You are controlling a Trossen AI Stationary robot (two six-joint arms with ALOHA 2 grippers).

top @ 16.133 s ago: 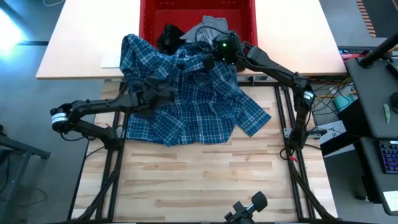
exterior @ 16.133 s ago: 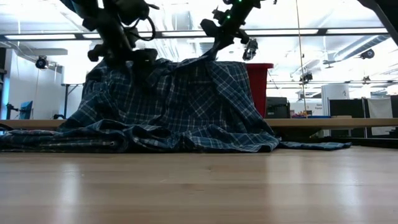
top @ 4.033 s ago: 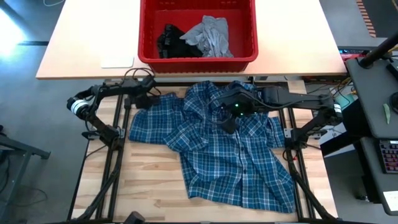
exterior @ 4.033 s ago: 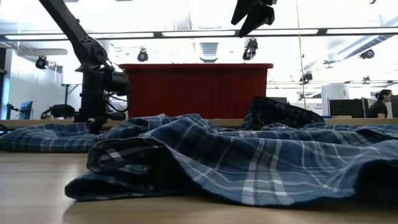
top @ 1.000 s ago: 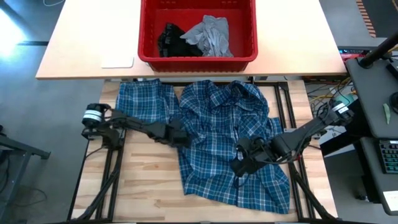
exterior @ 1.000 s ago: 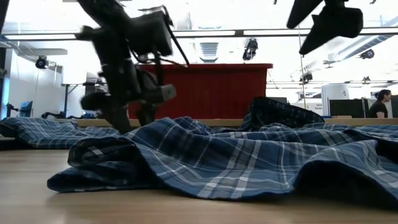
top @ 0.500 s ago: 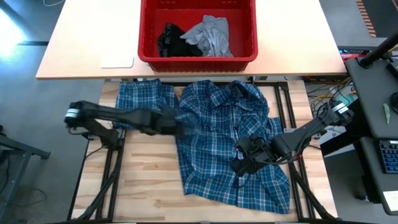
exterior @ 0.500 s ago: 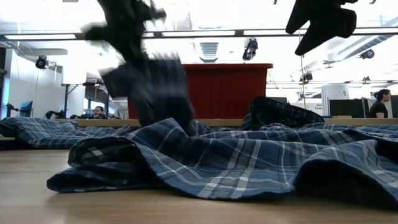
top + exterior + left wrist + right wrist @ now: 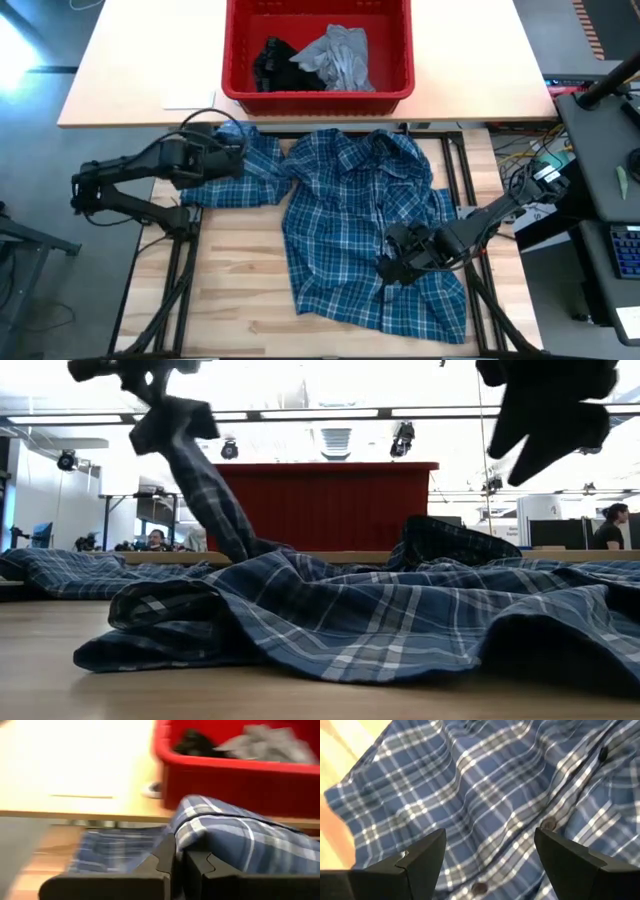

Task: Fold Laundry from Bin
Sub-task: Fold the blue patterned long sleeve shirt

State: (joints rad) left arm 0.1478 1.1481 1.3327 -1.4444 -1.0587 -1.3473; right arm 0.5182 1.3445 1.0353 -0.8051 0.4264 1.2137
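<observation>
Left wrist view shows the left gripper with its fingers clenched on a fold of the blue-and-white plaid shirt, lifting the sleeve near the red bin. The right gripper hovers over the shirt's lower half, fingers spread and grasping nothing. The shirt lies spread out on the counter, collar toward the bin, hem toward the near edge.
</observation>
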